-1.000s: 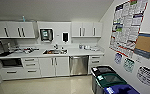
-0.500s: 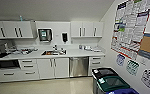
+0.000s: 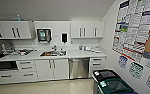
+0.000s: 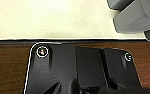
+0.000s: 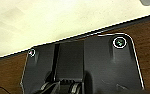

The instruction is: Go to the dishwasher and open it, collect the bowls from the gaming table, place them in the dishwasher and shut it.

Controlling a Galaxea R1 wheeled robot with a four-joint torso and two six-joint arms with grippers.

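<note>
- Dark plate and jointed bar of the robot took up the lower part of each wrist view, above a brown wood-grain surface (image 4: 6,70) that met a pale floor (image 4: 53,17) along a dark edge; whether either gripper was open or closed, or held anything, could not be told.
- Grey moulded robot parts (image 4: 136,17) sat over the pale floor in the left wrist view.
- Nearest in the head view, to the right of and nearer than the dishwasher, stood three bins: one with a black lid (image 3: 106,74), nearer still, one with a green lid (image 3: 115,86) and, nearest, one with a blue lid just showing at the bottom edge.
- Posters (image 3: 136,27) covered the wall to the right of the dishwasher.
- Across the cream floor (image 3: 53,87), the dishwasher (image 3: 78,68) sat under the white counter (image 3: 73,53), its steel-grey front closed, well apart from the robot.
- White cabinet doors (image 3: 52,68) stood just left of the dishwasher, white drawers (image 3: 97,63) just right of it.
- A sink (image 3: 53,53) lay in the counter, above and left of the dishwasher.
- White wall cupboards (image 3: 87,29) hung above the dishwasher.
</note>
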